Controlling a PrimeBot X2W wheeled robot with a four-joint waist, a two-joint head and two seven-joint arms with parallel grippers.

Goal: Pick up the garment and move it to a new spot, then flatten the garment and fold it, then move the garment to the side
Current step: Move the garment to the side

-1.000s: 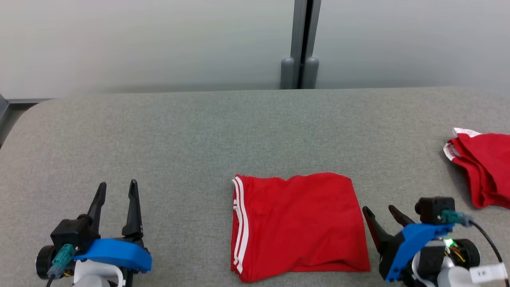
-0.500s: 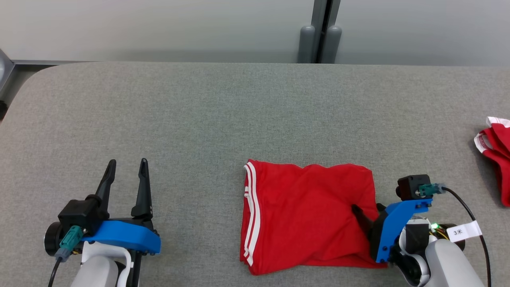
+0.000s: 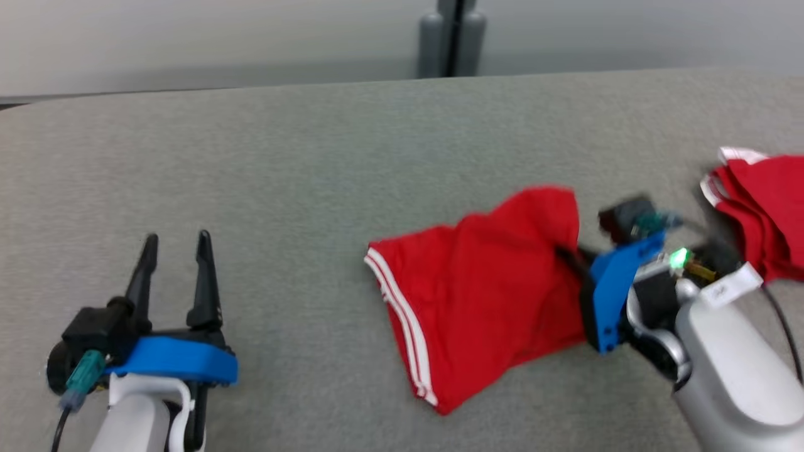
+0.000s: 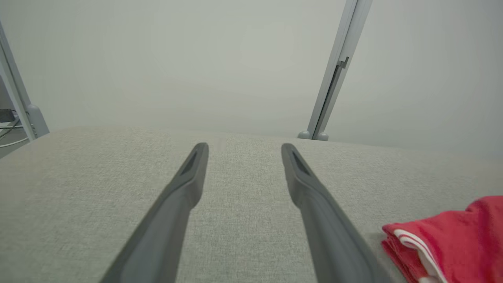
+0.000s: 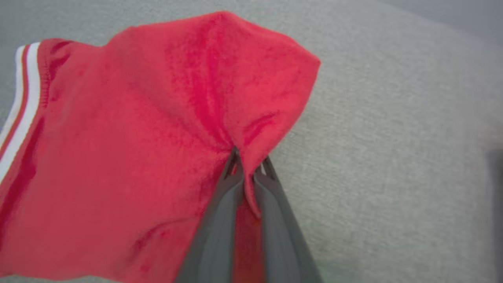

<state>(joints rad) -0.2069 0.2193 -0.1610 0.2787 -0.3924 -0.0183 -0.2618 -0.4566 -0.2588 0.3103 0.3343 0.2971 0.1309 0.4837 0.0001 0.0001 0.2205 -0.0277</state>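
The folded red garment (image 3: 483, 295) with white stripes along its left hem lies right of centre on the grey table (image 3: 282, 176), skewed and bunched at its right side. My right gripper (image 3: 568, 257) is shut on that right edge; in the right wrist view its fingers (image 5: 235, 177) pinch a fold of the red garment (image 5: 137, 137), which lifts into a peak. My left gripper (image 3: 176, 242) stands open at the lower left, apart from the cloth. In the left wrist view its fingers (image 4: 192, 177) hold nothing, and the garment's striped corner (image 4: 440, 236) shows at the lower right.
A second red garment (image 3: 763, 207) with white trim lies at the table's right edge, close behind my right wrist. A grey post (image 3: 451, 37) stands behind the table's far edge. Bare grey cloth surface spreads across the left and far side.
My right gripper has closed on the garment's right edge and pulled it up and to the right, skewing the fold. The head camera has shifted. The left gripper stays open but has moved a little.
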